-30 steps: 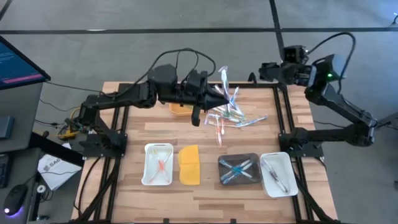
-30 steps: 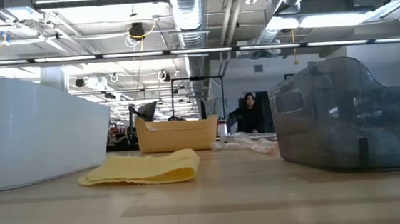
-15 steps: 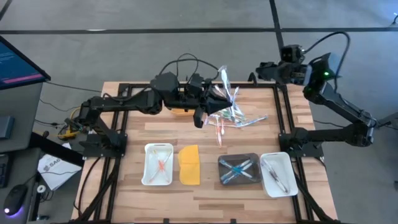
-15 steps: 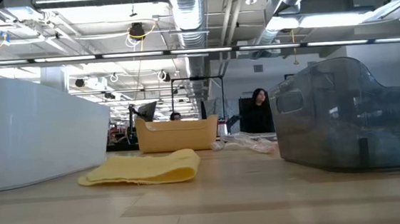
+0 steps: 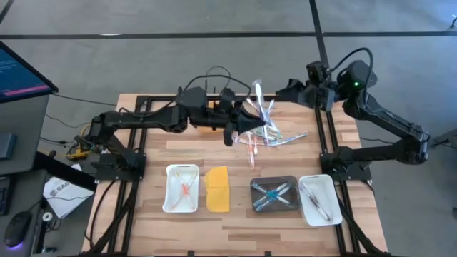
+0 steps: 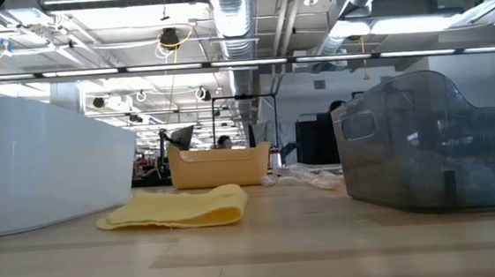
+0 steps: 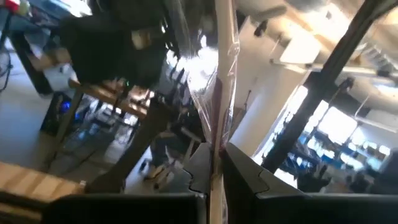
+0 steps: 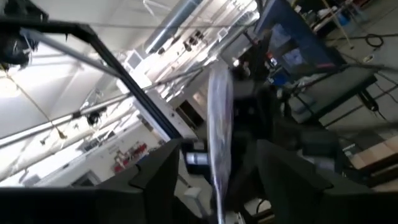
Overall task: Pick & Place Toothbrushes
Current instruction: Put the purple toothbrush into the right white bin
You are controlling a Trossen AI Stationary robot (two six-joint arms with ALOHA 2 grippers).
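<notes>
- Along the table's (image 5: pixel 235 218) near edge, four items sit in a row: a white tray (image 5: pixel 181 188) holding an orange toothbrush, a flat yellow cloth (image 5: pixel 218 189), a dark tray (image 5: pixel 275 194) holding blue toothbrushes, and a second white tray (image 5: pixel 318 200) holding pale ones.
- Farther back, near the middle of the table, loose wrapped toothbrushes (image 5: pixel 275 137) lie in a scattered pile.
- Above that pile, the left gripper (image 5: pixel 255 121) is clamped on a clear-wrapped toothbrush (image 5: pixel 258 96), which stands upright from its fingertips.
- Behind the left arm, a yellow bin (image 5: pixel 208 123) rests on the table, partly hidden.
- At the far right corner, the right gripper (image 5: pixel 281 91) has its fingers spread, holding nothing, pointed toward the upright toothbrush and close beside it.
- Beyond the table lies grey floor (image 5: pixel 178 43).
</notes>
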